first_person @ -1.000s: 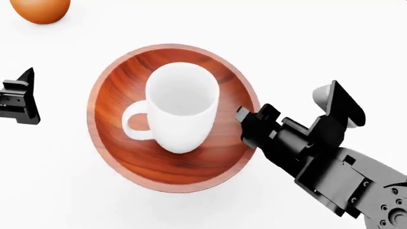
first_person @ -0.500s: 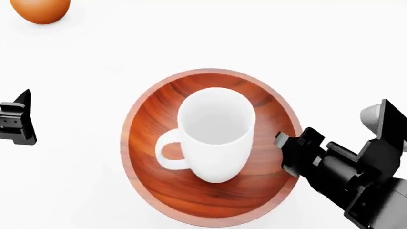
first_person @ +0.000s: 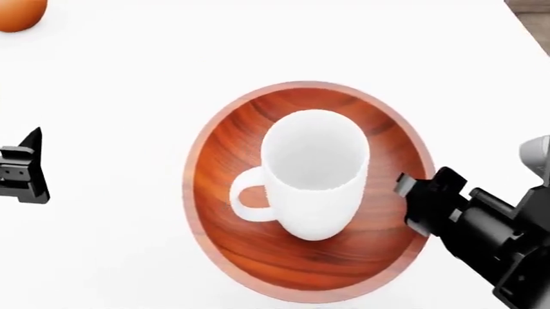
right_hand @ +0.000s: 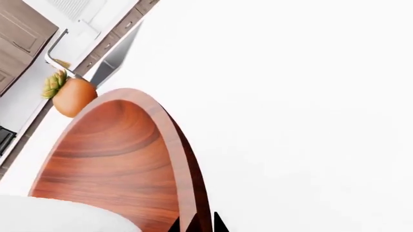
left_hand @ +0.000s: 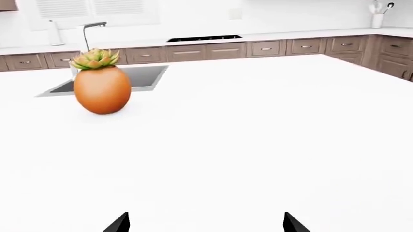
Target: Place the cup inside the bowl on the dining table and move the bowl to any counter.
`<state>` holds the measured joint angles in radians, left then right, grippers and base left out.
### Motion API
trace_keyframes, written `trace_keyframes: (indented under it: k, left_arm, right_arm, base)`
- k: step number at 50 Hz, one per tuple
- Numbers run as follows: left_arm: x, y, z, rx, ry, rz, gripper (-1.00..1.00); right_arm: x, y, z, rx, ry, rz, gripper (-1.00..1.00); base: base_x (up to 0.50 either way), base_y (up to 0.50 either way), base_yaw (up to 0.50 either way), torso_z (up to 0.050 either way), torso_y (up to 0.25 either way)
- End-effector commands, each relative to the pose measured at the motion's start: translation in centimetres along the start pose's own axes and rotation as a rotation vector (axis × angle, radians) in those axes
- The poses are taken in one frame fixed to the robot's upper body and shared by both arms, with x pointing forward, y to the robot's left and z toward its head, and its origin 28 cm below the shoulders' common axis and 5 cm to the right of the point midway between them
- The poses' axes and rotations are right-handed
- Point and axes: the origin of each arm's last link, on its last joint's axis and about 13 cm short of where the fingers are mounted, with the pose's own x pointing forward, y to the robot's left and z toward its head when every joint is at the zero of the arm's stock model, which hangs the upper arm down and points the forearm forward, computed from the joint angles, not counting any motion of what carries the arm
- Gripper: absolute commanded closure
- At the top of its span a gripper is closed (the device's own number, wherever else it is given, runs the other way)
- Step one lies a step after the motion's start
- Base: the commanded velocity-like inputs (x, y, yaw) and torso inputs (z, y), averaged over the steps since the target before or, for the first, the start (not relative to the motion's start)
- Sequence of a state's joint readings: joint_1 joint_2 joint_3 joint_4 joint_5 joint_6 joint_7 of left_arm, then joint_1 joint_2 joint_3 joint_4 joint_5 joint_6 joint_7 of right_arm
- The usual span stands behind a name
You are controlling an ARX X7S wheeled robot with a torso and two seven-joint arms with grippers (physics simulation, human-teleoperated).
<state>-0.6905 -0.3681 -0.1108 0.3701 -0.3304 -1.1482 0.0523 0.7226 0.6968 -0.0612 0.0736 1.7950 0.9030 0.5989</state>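
We find the tall plain white ceramic mug standing upright inside the round reddish-brown wooden bowl, its loop handle toward the robot's left, so we judge the first half of the task done. The bowl rests on the bright white smooth kitchen island.

The black right gripper sits at the bowl's right rim. In the right wrist view its fingertips appear closed narrowly over the rim edge, one tip on each side of the wall; we judge this a pinch grip for carrying the bowl.

The black left gripper hangs well left of the bowl, jaws spread wide with nothing between them. An orange round plant pot stands beyond the bowl. A grey-white kitchen counter lies far behind.
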Motion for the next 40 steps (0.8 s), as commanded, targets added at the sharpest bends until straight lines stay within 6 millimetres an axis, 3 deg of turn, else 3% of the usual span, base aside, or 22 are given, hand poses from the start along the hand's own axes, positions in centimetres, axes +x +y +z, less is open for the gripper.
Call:
trace_keyframes:
  k: [1,40]
  left_arm:
    - [0.03,0.00,0.05,-0.006,-0.023,-0.001,-1.00]
    - [-0.20,-0.39,0.37,-0.005,-0.033,-0.008,-1.00]
  right_arm:
    - [-0.39,-0.05,0.41,0.022,-0.046,0.038,1.00]
    - [-0.75,-0.78,-0.03,0.045,-0.072,0.039,1.00]
  base:
    - [0.00,-0.50,0.00,0.000,0.000]
    - [0.00,-0.50,0.00,0.000,0.001]
